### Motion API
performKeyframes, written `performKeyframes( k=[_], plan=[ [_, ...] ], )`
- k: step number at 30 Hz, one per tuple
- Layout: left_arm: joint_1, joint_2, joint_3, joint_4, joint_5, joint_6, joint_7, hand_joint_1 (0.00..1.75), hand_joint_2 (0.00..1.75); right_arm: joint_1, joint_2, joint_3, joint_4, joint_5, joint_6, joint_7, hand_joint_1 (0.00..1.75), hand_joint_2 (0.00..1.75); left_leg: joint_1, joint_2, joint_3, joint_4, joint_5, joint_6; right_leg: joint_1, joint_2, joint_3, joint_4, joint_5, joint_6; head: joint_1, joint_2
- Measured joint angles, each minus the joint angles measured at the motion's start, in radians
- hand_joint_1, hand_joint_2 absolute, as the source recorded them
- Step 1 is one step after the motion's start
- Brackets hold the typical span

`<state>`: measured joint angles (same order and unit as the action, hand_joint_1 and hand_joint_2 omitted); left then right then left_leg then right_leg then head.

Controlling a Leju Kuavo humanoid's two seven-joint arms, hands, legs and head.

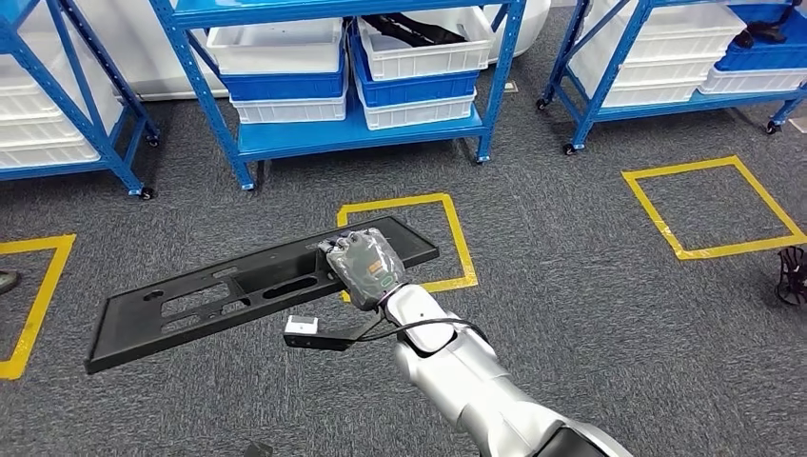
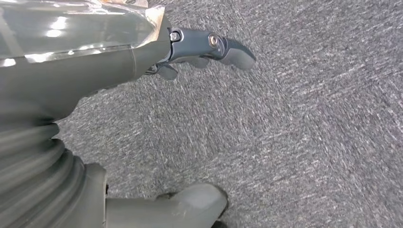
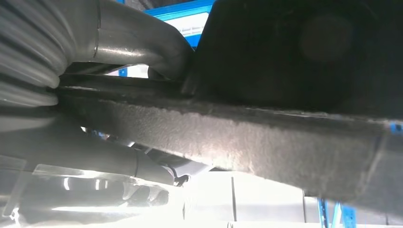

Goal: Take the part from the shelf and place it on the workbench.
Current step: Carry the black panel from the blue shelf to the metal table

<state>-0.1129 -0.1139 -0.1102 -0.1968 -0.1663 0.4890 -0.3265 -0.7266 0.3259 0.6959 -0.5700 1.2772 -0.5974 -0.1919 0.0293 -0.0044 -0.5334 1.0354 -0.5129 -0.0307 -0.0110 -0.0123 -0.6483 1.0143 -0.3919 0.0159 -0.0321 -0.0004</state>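
Note:
A long flat black plastic part (image 1: 219, 295) with several cut-outs hangs level above the grey carpet in the head view. My right hand (image 1: 366, 267) grips it near its right end, fingers wrapped over the edge. In the right wrist view the part's dark edge (image 3: 266, 137) runs across the picture, with my thumb (image 3: 142, 40) pressed on it. My left hand (image 2: 190, 52) hangs over bare carpet, its fingers apart and holding nothing.
Blue metal shelves (image 1: 352, 133) with white and blue bins (image 1: 419, 48) stand ahead, more racks (image 1: 657, 57) to the right and left. Yellow tape squares (image 1: 709, 205) mark the carpet. A small dark object (image 1: 792, 274) sits at the right edge.

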Motion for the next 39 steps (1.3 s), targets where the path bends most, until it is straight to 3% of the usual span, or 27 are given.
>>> performKeyframes(
  k=[2,3,5,7,8,9,10,12,14,15,18,19,21,23,24,25,26,28,30,31,33,35,37,39],
  plan=[
    [0.002,0.000,0.001,0.000,0.000,0.001,0.000,0.00,1.75,0.000,0.001,-0.001,0.000,-0.003,0.000,0.000,1.75,1.75,-0.006,0.003,-0.006,-0.012,0.011,0.025,0.002,-0.001,-0.004,-0.001,0.013,0.015,0.001,0.000],
    [0.002,0.000,0.001,0.000,0.000,0.002,0.000,0.00,1.75,-0.001,0.001,-0.002,0.000,-0.004,0.000,0.000,1.75,1.75,-0.007,0.005,-0.013,-0.016,0.022,0.039,0.002,0.001,-0.013,0.006,0.005,0.018,0.001,0.000],
    [0.001,0.000,0.002,0.000,0.000,0.001,0.000,0.00,1.75,-0.001,-0.001,-0.005,0.001,-0.005,0.000,-0.001,1.75,1.75,-0.007,0.010,-0.034,-0.023,0.047,0.065,0.001,0.005,-0.043,0.073,-0.057,0.011,0.005,0.000],
    [0.001,-0.001,0.003,0.000,0.000,0.001,-0.003,0.00,1.75,0.000,-0.003,-0.008,0.001,-0.007,0.000,-0.001,1.75,1.75,-0.010,0.011,-0.063,-0.024,0.068,0.075,-0.002,0.007,-0.082,0.205,-0.138,0.003,0.010,0.000],
    [0.001,-0.001,0.004,0.000,0.000,0.001,-0.006,0.00,1.75,0.001,-0.004,-0.010,0.002,-0.010,0.000,-0.001,1.75,1.75,-0.010,0.011,-0.078,-0.023,0.078,0.075,-0.002,0.008,-0.092,0.263,-0.156,0.007,0.011,0.000],
    [0.002,-0.001,0.005,0.000,-0.001,0.001,-0.008,0.00,1.75,0.002,-0.005,-0.012,0.002,-0.015,0.001,-0.001,1.75,1.75,-0.010,0.012,-0.092,-0.023,0.088,0.074,-0.002,0.008,-0.091,0.298,-0.155,0.016,0.011,0.000],
    [0.002,-0.001,0.006,0.000,-0.001,0.001,-0.010,0.00,1.75,0.004,-0.006,-0.014,0.002,-0.021,0.001,-0.001,1.75,1.75,-0.010,0.012,-0.105,-0.023,0.098,0.071,-0.002,0.008,-0.071,0.298,-0.138,0.025,0.012,0.000],
    [0.002,-0.001,0.008,0.000,-0.002,0.001,-0.011,0.00,1.75,0.004,-0.005,-0.019,0.003,-0.030,0.002,0.000,1.75,1.75,-0.010,0.013,-0.125,-0.022,0.116,0.064,-0.002,0.008,0.019,0.193,-0.104,0.034,0.012,0.000],
    [0.001,-0.001,0.008,0.000,-0.002,0.001,-0.012,0.00,1.75,0.000,-0.003,-0.024,0.003,-0.034,0.002,0.001,1.75,1.75,-0.012,0.013,-0.136,-0.021,0.131,0.052,0.004,0.009,0.121,0.045,-0.118,0.022,0.011,0.000],
    [0.001,-0.001,0.008,0.000,-0.004,0.001,-0.012,0.00,1.75,-0.001,-0.002,-0.027,0.003,-0.036,0.002,0.002,1.75,1.75,-0.013,0.014,-0.138,-0.021,0.138,0.046,0.007,0.010,0.146,-0.001,-0.131,0.015,0.011,0.000],
    [0.002,-0.002,0.008,0.000,-0.010,0.001,-0.011,0.00,1.75,-0.001,-0.002,-0.036,0.003,-0.042,0.002,0.006,1.75,1.75,-0.008,0.016,-0.144,-0.024,0.148,0.028,0.004,0.014,0.147,-0.032,-0.131,-0.009,0.010,0.000],
    [0.003,-0.002,0.009,0.000,-0.012,0.002,-0.010,0.00,1.75,-0.001,-0.003,-0.038,0.003,-0.044,0.002,0.006,1.75,1.75,-0.005,0.016,-0.151,-0.011,0.130,0.024,0.000,0.015,0.146,-0.033,-0.124,-0.021,0.009,0.000],
    [0.005,-0.002,0.009,0.000,-0.012,0.003,-0.009,0.00,1.75,0.000,-0.003,-0.040,0.003,-0.048,0.002,0.005,1.75,1.75,-0.001,0.012,-0.185,0.080,0.053,0.017,-0.002,0.018,0.140,-0.034,-0.110,-0.039,0.007,0.000],
    [0.007,-0.002,0.009,0.000,-0.012,0.005,-0.008,0.00,1.75,0.004,-0.003,-0.041,0.004,-0.048,0.002,0.003,1.75,1.75,0.000,0.009,-0.225,0.212,-0.018,0.010,0.001,0.023,0.131,-0.032,-0.102,-0.045,0.005,0.000],
    [0.008,-0.002,0.009,0.000,-0.012,0.006,-0.008,0.00,1.75,0.006,-0.003,-0.041,0.005,-0.047,0.003,0.002,1.75,1.75,0.000,0.008,-0.231,0.250,-0.028,0.008,0.003,0.027,0.127,-0.031,-0.100,-0.045,0.005,0.000],
    [0.009,-0.002,0.009,0.000,-0.012,0.007,-0.008,0.00,1.75,0.007,-0.003,-0.041,0.006,-0.046,0.003,0.002,1.75,1.75,0.000,0.007,-0.219,0.252,-0.018,0.007,0.004,0.033,0.125,-0.029,-0.098,-0.044,0.005,0.000],
    [0.010,-0.002,0.009,0.000,-0.012,0.008,-0.008,0.00,1.75,0.008,-0.003,-0.041,0.007,-0.045,0.004,0.002,1.75,1.75,0.000,0.004,-0.190,0.214,0.006,0.008,0.004,0.040,0.124,-0.027,-0.098,-0.043,0.005,0.000],
    [0.010,-0.001,0.009,0.000,-0.013,0.009,-0.008,0.00,1.75,0.006,-0.002,-0.042,0.008,-0.044,0.005,0.002,1.75,1.75,0.001,-0.026,-0.106,0.087,0.051,0.016,0.006,0.057,0.119,-0.021,-0.098,-0.042,0.005,0.000],
    [0.011,0.000,0.009,0.000,-0.014,0.010,-0.008,0.00,1.75,0.003,0.003,-0.042,0.008,-0.044,0.005,0.004,1.75,1.75,0.001,-0.053,-0.058,0.006,0.061,0.024,0.006,0.075,0.109,-0.016,-0.094,-0.034,0.005,0.000],
    [0.012,0.001,0.010,0.001,-0.015,0.010,-0.007,0.00,1.75,0.002,0.005,-0.043,0.008,-0.044,0.005,0.005,1.75,1.75,-0.001,-0.052,-0.052,-0.004,0.056,0.027,0.006,0.084,0.103,-0.016,-0.090,-0.029,0.004,0.000],
    [0.010,0.000,0.010,0.001,-0.016,0.010,-0.007,0.00,1.75,0.000,0.005,-0.046,0.008,-0.044,0.005,0.007,1.75,1.75,-0.001,-0.029,-0.050,-0.020,0.059,0.034,0.007,0.095,0.093,-0.015,-0.087,-0.017,0.003,0.000],
    [0.007,-0.002,0.010,0.000,-0.018,0.011,-0.007,0.00,1.75,-0.003,0.003,-0.050,0.009,-0.042,0.005,0.009,1.75,1.75,0.004,-0.005,-0.045,-0.038,0.065,0.047,0.012,0.072,0.065,0.027,-0.109,-0.013,0.007,0.000],
    [0.008,-0.004,0.010,0.000,-0.019,0.011,-0.007,0.00,1.75,-0.005,0.001,-0.053,0.009,-0.040,0.005,0.014,1.75,1.75,0.004,0.017,-0.045,-0.044,0.069,0.055,0.010,0.038,0.003,0.146,-0.156,-0.012,0.013,0.000],
    [0.009,-0.004,0.010,0.001,-0.019,0.011,-0.006,0.00,1.75,-0.003,-0.004,-0.056,0.011,-0.039,0.004,0.019,1.75,1.75,0.004,0.040,-0.046,-0.044,0.069,0.056,0.002,0.026,-0.053,0.257,-0.185,-0.005,0.017,0.000]
  ],
)
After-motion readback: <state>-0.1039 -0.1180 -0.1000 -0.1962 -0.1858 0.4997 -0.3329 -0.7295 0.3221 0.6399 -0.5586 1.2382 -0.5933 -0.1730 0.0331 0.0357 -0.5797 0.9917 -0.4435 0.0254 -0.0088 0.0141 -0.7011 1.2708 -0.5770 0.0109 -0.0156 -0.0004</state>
